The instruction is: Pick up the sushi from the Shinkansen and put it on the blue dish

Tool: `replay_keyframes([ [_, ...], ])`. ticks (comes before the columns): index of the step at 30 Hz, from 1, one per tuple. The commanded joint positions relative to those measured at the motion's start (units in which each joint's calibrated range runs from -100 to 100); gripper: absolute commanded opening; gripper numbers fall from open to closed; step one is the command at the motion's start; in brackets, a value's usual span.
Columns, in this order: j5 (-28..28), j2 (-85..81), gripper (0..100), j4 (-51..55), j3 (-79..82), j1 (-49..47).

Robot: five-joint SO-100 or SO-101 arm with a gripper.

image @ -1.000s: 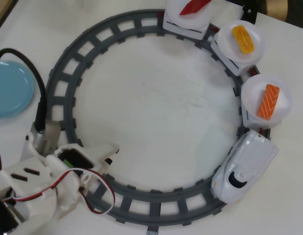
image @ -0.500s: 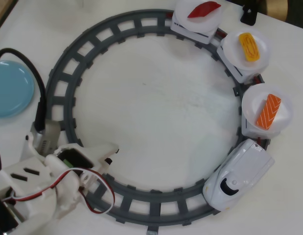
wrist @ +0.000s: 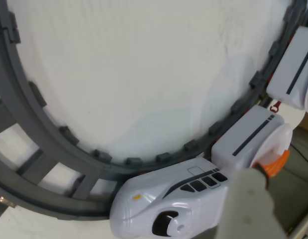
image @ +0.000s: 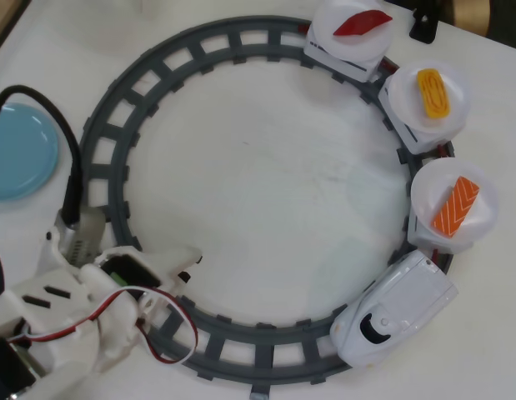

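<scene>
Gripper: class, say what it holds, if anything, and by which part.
Nothing. The gripper sits over the track at lower left in the overhead view, far from the sushi, which lies on its plate behind the Shinkansen.

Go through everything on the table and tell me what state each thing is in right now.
Shinkansen: on the grey track, at its lower right in the overhead view.
Sushi: on the white plate of the first car.
Yellow piece: on the second car's plate.
Red piece: on the third car's plate.
Blue dish: empty, outside the track.
Gripper: holding nothing; open or shut unclear.
</scene>
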Motion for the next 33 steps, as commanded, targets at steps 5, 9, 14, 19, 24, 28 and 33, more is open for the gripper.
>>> replay_keyframes([
  [5, 0.23, 0.0, 12, -0.39, 0.47, 0.73],
  [9, 0.23, 0.0, 12, -0.31, 0.47, 0.99],
  [14, 0.28, 0.0, 12, -0.31, -0.07, 4.25],
  [19, 3.42, 0.25, 12, 1.65, -0.71, 5.39],
  [24, 6.08, 0.08, 12, 2.92, -1.97, 6.98],
  [28, 8.49, 0.49, 12, 2.92, -3.5, 9.0],
  [33, 12.36, 0.91, 12, 2.92, -5.03, 11.64],
])
